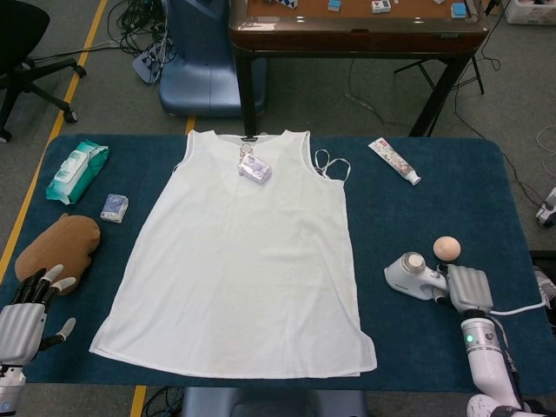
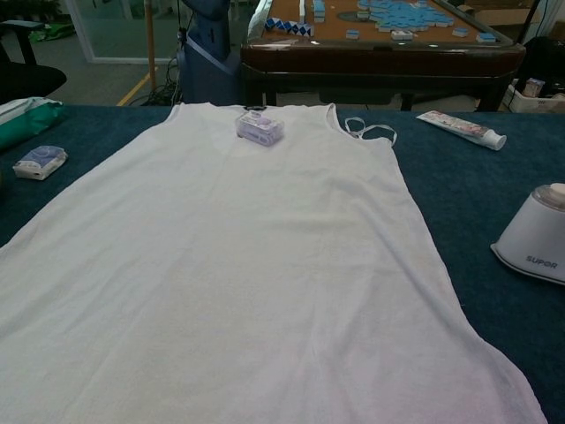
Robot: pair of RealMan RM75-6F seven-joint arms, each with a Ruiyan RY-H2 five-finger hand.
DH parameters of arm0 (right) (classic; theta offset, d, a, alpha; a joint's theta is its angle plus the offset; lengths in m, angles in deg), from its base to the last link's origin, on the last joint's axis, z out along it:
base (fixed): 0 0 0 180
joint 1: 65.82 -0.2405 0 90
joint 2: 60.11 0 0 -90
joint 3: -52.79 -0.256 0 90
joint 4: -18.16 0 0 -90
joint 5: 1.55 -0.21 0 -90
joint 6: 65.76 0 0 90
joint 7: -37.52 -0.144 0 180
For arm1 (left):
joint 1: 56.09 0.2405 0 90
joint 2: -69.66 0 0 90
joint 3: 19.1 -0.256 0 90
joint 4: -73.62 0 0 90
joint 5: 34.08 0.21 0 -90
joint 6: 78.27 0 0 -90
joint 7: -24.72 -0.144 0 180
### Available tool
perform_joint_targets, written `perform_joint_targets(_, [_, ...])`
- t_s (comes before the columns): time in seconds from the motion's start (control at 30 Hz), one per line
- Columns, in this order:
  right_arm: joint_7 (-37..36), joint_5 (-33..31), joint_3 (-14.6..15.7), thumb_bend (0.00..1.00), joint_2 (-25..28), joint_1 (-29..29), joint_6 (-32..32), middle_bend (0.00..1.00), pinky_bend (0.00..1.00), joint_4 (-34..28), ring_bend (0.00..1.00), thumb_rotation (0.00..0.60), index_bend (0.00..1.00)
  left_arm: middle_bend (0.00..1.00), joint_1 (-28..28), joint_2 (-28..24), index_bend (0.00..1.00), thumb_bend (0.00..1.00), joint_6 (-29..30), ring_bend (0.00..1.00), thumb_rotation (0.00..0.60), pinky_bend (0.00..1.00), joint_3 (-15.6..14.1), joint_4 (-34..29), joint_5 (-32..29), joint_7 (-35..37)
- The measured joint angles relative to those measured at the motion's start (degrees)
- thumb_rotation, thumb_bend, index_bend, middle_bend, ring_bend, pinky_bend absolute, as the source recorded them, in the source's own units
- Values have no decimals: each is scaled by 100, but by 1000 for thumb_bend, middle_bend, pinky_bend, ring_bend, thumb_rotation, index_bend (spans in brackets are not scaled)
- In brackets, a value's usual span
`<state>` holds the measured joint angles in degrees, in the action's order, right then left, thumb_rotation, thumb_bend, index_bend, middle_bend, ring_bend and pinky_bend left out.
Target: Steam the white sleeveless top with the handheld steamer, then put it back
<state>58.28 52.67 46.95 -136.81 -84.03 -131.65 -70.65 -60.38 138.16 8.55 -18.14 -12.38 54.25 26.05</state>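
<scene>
**Head view: steamer in hand, top untouched**

Seen from above: top (image 1: pixel 243 261) spread flat at centre frame on blue table (image 1: pixel 434 200), neckline toward the upper edge, hem near the lower edge. Steamer (image 1: pixel 408 276) at lower right, well clear of the fabric, gripped at its handle end by right hand (image 1: pixel 467 288); fingers themselves hidden behind the hand's back, so grip judged from contact and alignment only. Left hand (image 1: pixel 26 317) at lower left corner, fingers apart, holding nothing, just below a brown mitt (image 1: pixel 56 248).

Progress, as judged: barely begun. Steamer taken up or about to be, not yet over the garment; no pass across the fabric evident, and the return of the steamer to its spot yet to come. Small packet (image 1: pixel 254 168) lying on the neckline, possibly in the way of steaming the upper part.

Chest view: steamer (image 2: pixel 534 238) at right edge, its base apparently on or just above the cloth-covered table, top (image 2: pixel 238 265) filling the frame; neither hand visible.

Count: one top, one steamer, one packet on it, one loose white strap (image 1: pixel 333 165) beside the upper right shoulder, one tube (image 1: pixel 393 162) at upper right, one peach ball (image 1: pixel 446 248) just beside the steamer, one wipes pack (image 1: pixel 76 170) and one small pouch (image 1: pixel 114 208) at left, one mitt, two hands.
</scene>
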Motion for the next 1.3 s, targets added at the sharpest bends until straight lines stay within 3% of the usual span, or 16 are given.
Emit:
perform_joint_targets(0.37, [-795,610,-55,532,-109,95,-51,686,633,318,633,600,590,116,-12,-14,240,238,-30,62,600,78,15,-49,-27,-61])
perform_joint_targets(0.53, [-1232,972,-93,532,-245,155,-256,773,716,543,748,600,622,121,-35,-14,249,238,-66,63,600,78,23,-69,-37,-97])
perform_joint_targets(0.87, [-2039,1917,-120,532,-549,251,-799,807,753,1188,785,600,673,141,-61,-40,259,238,-91,78,600,78,40,-131,-49,-174])
perform_joint_targets(1.17, [-2425,2681,-38,531,-572,127,-1012,814,753,1201,794,600,690,151,-78,-87,263,238,-88,79,600,78,41,-241,-21,-261])
perform_joint_targets(1.3, [-2586,2922,-17,532,-540,-30,-923,839,798,1108,818,600,695,155,-71,-116,264,238,-56,82,600,78,35,-305,7,-300])
